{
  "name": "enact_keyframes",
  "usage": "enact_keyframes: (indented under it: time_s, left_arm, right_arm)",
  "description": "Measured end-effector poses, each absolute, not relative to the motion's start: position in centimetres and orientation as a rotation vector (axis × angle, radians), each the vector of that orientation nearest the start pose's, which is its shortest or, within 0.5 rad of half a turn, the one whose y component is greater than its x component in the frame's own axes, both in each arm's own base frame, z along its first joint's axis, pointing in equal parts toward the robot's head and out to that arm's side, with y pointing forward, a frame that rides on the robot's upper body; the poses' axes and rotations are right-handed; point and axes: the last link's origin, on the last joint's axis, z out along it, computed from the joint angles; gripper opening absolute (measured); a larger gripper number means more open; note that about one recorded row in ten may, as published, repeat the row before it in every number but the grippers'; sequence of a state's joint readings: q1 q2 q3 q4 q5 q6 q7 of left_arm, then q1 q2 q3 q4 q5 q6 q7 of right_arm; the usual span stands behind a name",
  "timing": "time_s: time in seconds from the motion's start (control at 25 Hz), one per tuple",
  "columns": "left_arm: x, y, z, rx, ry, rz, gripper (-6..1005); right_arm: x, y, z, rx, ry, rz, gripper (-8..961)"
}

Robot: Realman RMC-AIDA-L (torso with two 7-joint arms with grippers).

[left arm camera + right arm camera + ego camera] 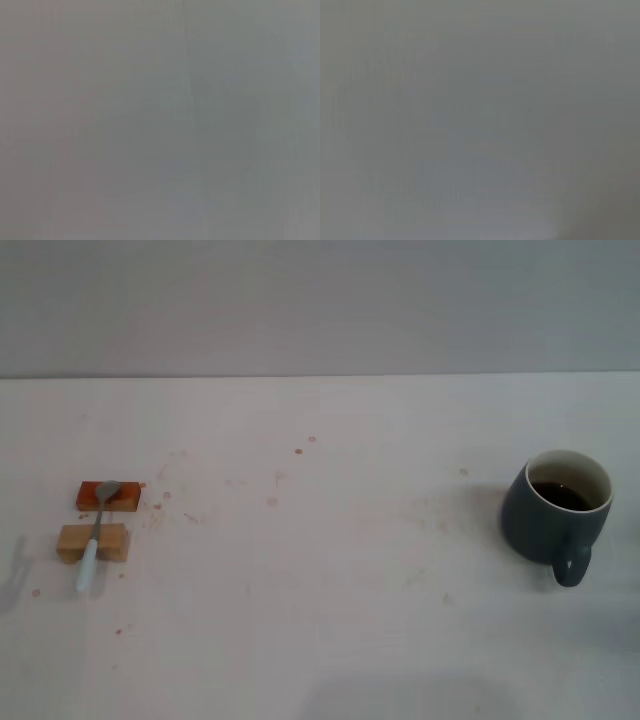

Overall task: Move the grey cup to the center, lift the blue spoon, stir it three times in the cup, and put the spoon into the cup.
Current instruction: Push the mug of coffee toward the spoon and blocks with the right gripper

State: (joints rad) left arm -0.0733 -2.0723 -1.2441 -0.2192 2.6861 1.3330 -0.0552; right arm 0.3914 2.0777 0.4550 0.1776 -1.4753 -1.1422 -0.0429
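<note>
Nearest to the robot, the white tabletop (pixel 330 640) shows only a soft shadow along its near edge. Neither arm nor gripper appears in the head view, and both wrist views give nothing but a flat grey field, so there is no telling how wide the left or the right gripper stands, or whether either holds anything.

Taking the rounded dark blue-grey ceramic mug (pixel 545 525) as our landmark: it stands upright far out on the robot's right side of the table, well off centre. Its loop handle points toward the robot, its inside is white, and dark liquid sits in it. The near wall hides part of the liquid's surface, so its exact level is hard to judge.

Well apart from the mug, clear across the table on the robot's left, lies the small slim teaspoon with a grey metal bowl and pale light-blue handle (pixel 95 535). Its handle end points toward the robot and hangs past a small tan block (pixel 92 542), which the neck crosses. A step farther from the robot, the spoon's bowl rests on a small orange-brown block (pixel 108 496). How much of the bowl touches that block is too fine to make out.

Faint brownish specks dot the table between the spoon and the mug. Beyond the table's far edge rises a plain grey wall (pixel 320 300).
</note>
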Motion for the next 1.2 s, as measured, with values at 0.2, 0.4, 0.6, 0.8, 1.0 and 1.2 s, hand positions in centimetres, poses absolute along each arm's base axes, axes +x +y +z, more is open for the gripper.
enact_keyframes:
  time_s: [0.2,0.4,0.6,0.8,1.0,1.2]
  left_arm:
    - [-39.4,21.8,1.8,-1.426,-0.497,-0.522,824]
    - [-39.3,22.1,1.8,-1.427,-0.493,-0.527,822]
    - [-39.2,22.3,1.9,-1.423,-0.491,-0.532,820]
    - [-39.1,22.4,1.9,-1.422,-0.489,-0.535,818]
    - [-39.1,22.4,1.9,-1.421,-0.489,-0.536,816]
    - [-39.1,22.4,2.0,-1.418,-0.489,-0.54,814]
  right_arm:
    - [38.6,31.9,0.7,-1.246,0.78,0.458,-2]
    - [38.3,32.9,0.1,-1.274,0.812,0.447,-2]
    - [37.7,33.6,-0.7,-1.319,0.828,0.437,-2]
    - [37.2,33.7,-1.3,-1.34,0.833,0.447,-1]
    - [36.6,33.8,-2.4,-1.393,0.843,0.448,-1]
    - [35.8,33.9,-3.3,-1.437,0.85,0.458,-1]
